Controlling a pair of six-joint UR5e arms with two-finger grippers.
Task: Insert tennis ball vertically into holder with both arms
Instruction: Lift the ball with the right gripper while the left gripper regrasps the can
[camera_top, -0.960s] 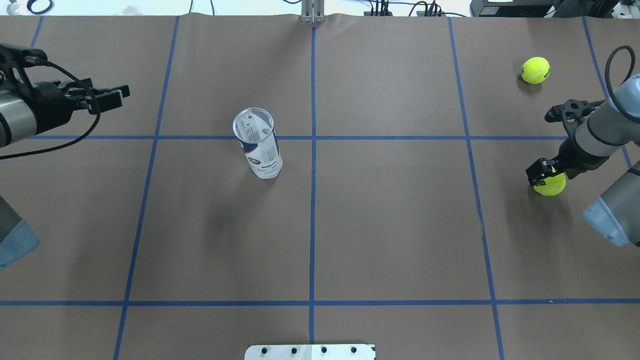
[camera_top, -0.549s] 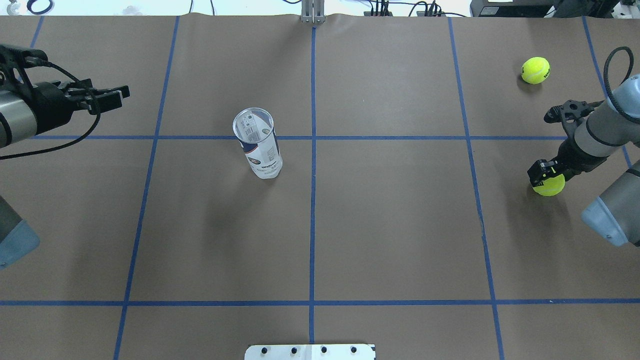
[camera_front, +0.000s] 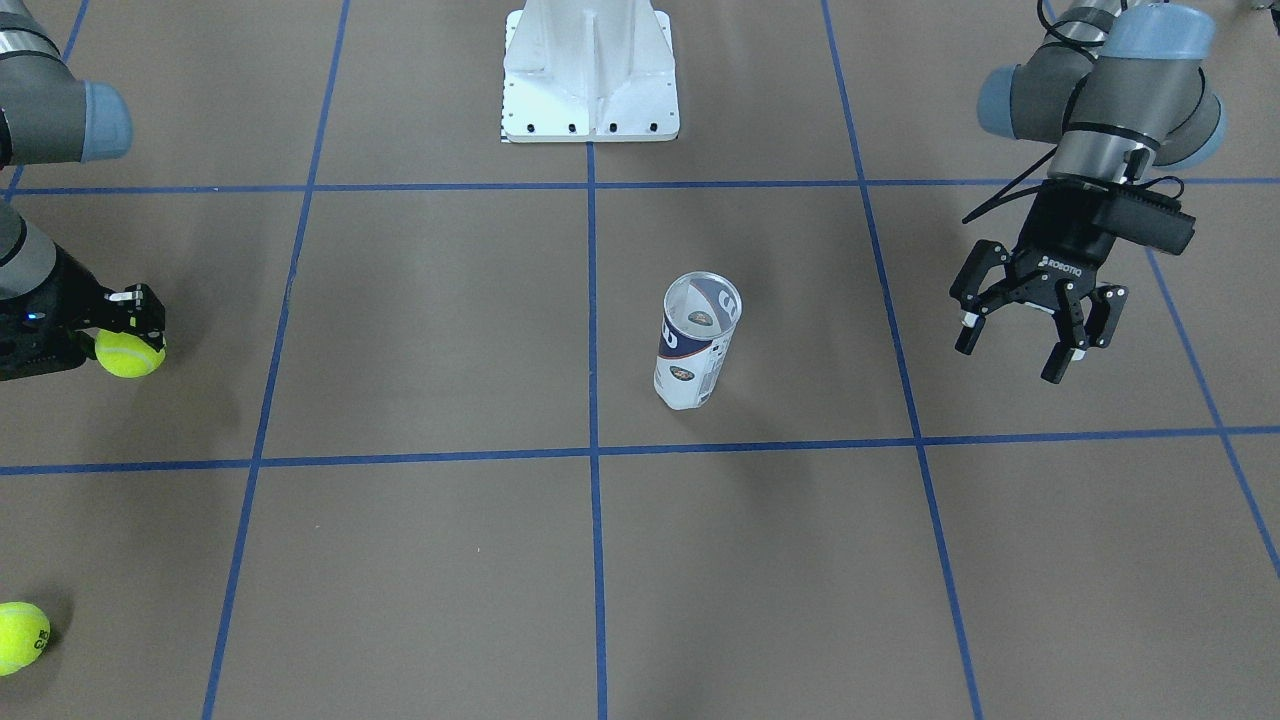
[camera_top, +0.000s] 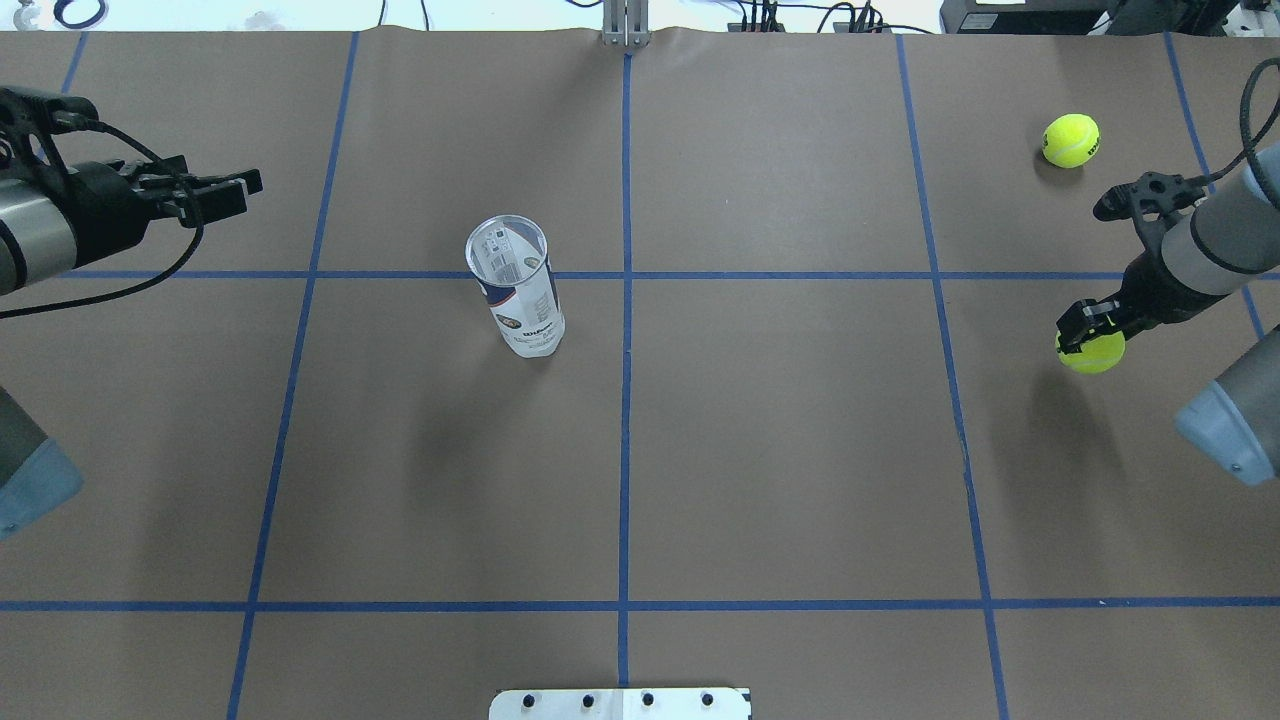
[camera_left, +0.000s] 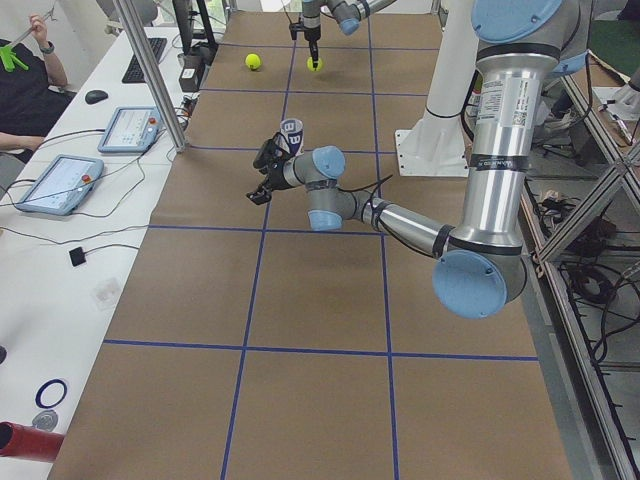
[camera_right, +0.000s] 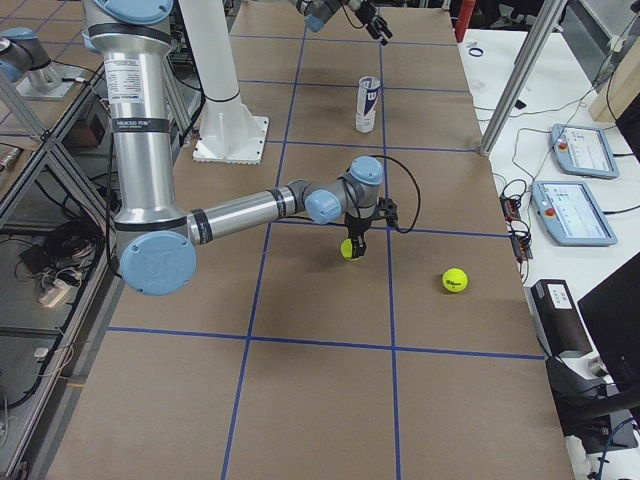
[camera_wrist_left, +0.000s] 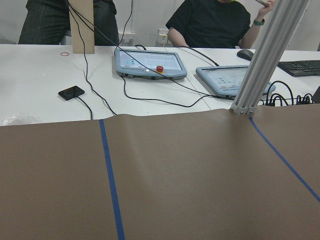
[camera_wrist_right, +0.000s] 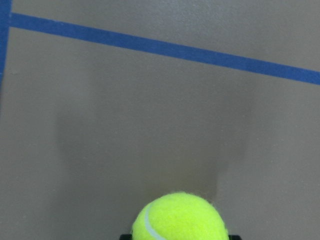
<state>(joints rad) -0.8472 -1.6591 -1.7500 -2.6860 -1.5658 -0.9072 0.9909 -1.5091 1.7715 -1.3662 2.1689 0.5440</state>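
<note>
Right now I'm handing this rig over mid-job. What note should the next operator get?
Right gripper: shut on a ball near the right edge of the table, apparently just off the surface.
Left gripper: open and empty, hanging over the table's left side, well apart from the can.
The can: upright near the centre, mouth up, no ball seen inside.
Spare ball: on the table beyond the right gripper.
Done: ball gripped.
Left: probably steady the can with the left gripper, carry the ball over, drop it in.
</note>
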